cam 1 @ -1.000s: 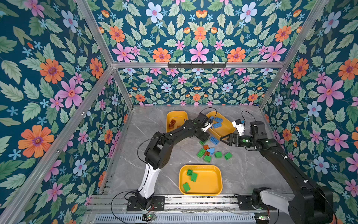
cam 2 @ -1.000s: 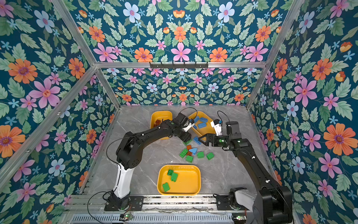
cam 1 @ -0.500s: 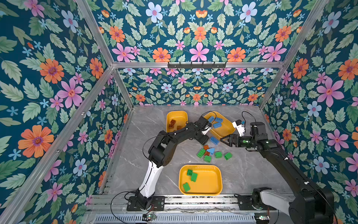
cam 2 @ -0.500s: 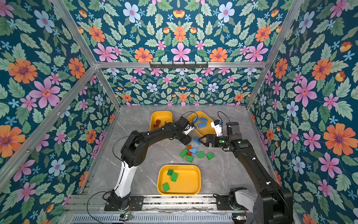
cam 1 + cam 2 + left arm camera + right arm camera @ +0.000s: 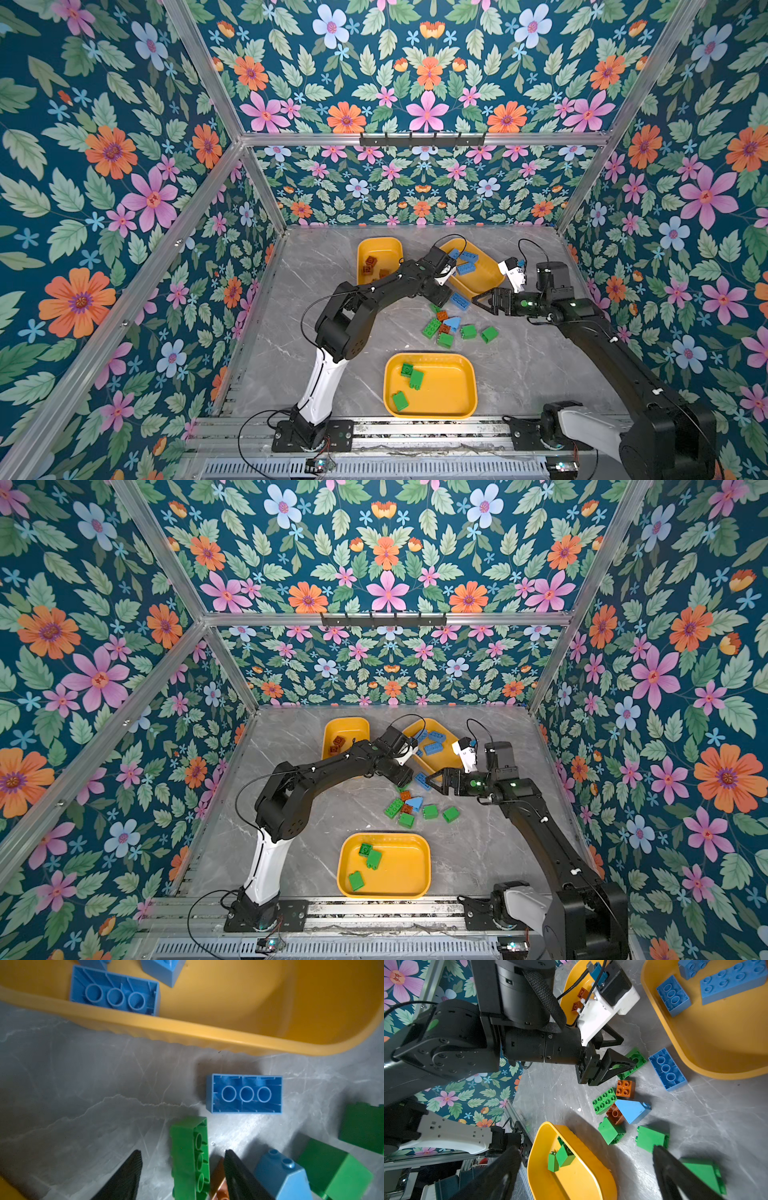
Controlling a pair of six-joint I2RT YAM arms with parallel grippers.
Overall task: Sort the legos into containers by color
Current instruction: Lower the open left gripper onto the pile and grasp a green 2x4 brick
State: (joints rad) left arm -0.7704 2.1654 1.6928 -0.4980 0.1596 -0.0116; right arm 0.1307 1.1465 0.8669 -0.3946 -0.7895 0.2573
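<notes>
Spanning a floral-walled booth (image 5: pixel 428 75), grey marbled surface (image 5: pixel 316 266), legos (image 5: pixel 468 331), yellow containers (image 5: pixel 449 395), left jaws spread astride green brick (image 5: pixel 189 1147), right jaws spread.

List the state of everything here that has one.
Left jaws: open, astride a green brick on its side.
Right jaws: open wide, empty.
Near tray: holds three green bricks.
Far left tray: holds reddish-brown bricks.
Far right tray: holds blue bricks.
Blue brick on the table: upside down, unsorted.
</notes>
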